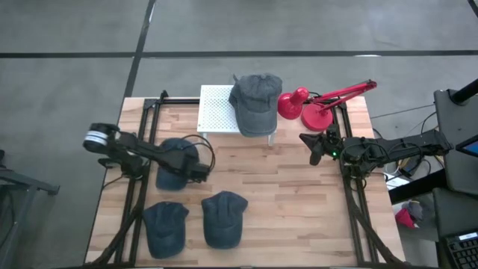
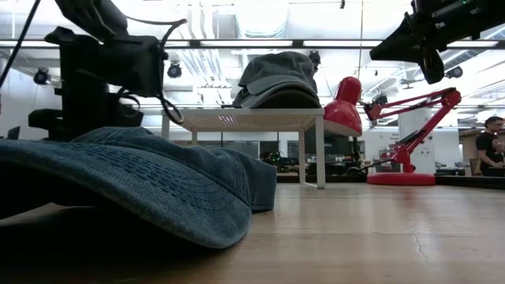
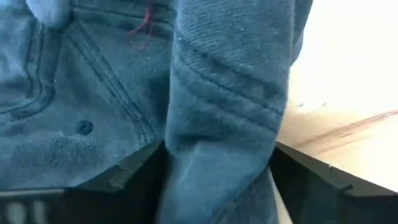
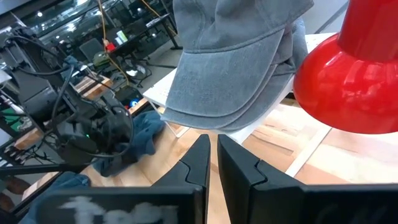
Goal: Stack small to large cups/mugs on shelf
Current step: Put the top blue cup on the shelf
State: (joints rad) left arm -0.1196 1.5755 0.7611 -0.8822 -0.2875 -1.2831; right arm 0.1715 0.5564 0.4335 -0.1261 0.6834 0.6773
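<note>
Closing on a denim cap (image 1: 177, 163), the left gripper (image 1: 200, 170) is about to pinch a fold of fabric; next comes lifting it onto the grey stack (image 1: 255, 101) on the shelf (image 1: 216, 112) (right gripper (image 1: 314, 147) idle beside the lamp (image 1: 317, 108), fingers nearly closed, holding nothing).

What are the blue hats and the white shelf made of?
The blue caps look like soft denim cloth: you can see stitched seams and a faded weave. The white shelf seems to be painted metal, since its flat top is dotted with tiny holes.

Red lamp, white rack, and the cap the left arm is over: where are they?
red lamp (image 1: 320, 117), high view, on its round base.
white rack (image 1: 216, 112), high view, on its bare perforated top.
blue cap (image 1: 170, 177), high view, on its crown.
</note>
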